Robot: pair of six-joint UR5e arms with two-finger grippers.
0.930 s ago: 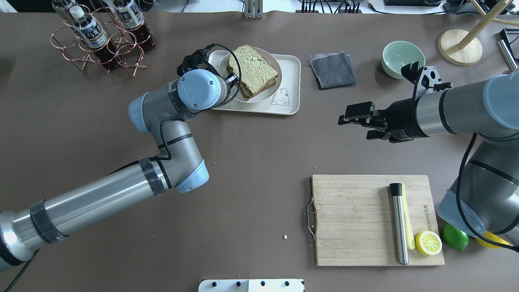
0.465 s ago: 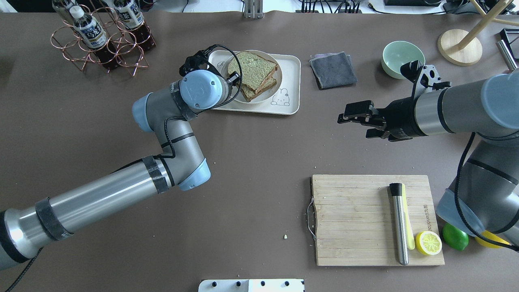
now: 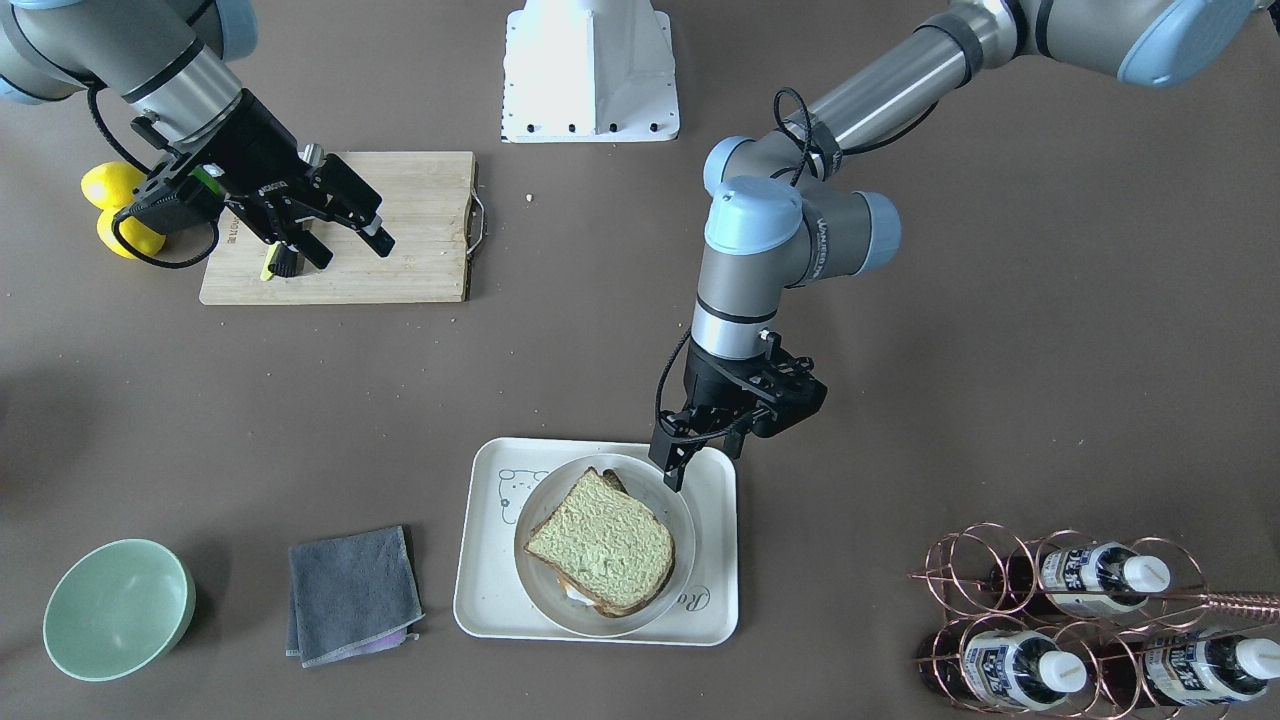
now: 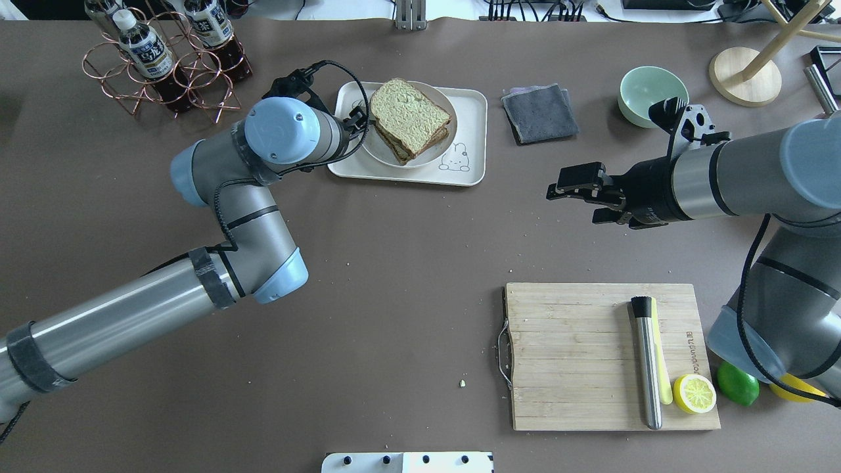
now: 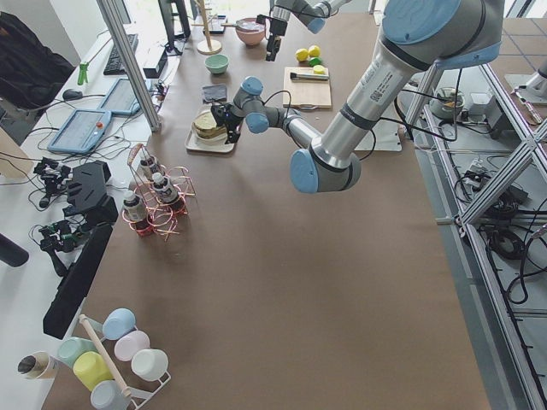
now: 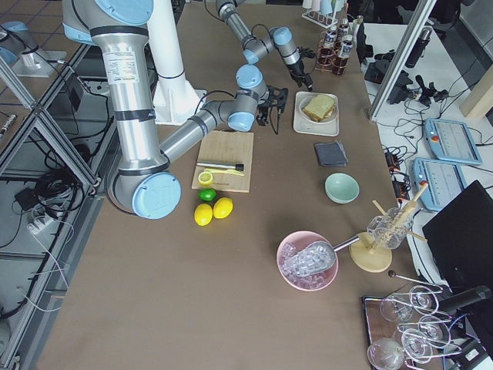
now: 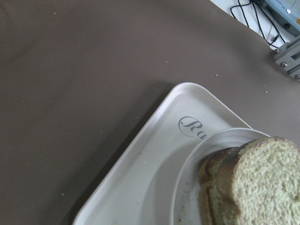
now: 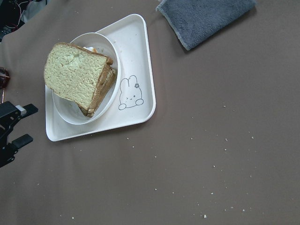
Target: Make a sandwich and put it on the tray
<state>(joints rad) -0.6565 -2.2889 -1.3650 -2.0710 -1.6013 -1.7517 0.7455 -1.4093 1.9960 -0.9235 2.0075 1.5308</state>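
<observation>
The sandwich [image 4: 409, 118], two brown-crusted slices stacked with the pale greenish face up, lies on a round white plate [image 4: 431, 154]. The plate stands on the cream tray [image 4: 470, 112]. The sandwich also shows in the front view [image 3: 600, 540] and the right wrist view [image 8: 77, 79]. My left gripper [image 3: 705, 460] is open and empty, just off the plate's rim at the tray's edge nearest the bottle rack. Its fingers [image 8: 18, 110] show apart in the right wrist view. My right gripper [image 4: 558, 190] is open and empty, hovering over bare table to the right of the tray.
A grey cloth [image 4: 540, 113] and a green bowl [image 4: 650, 92] lie right of the tray. A copper bottle rack [image 4: 164, 66] stands at the far left. A wooden cutting board [image 4: 571, 355] holds a steel rod [image 4: 647, 368] and a lemon half [image 4: 694, 393].
My left gripper has opened and shifted a little, still beside the sandwich, which now rests flat on the plate. The right arm has hardly moved.
</observation>
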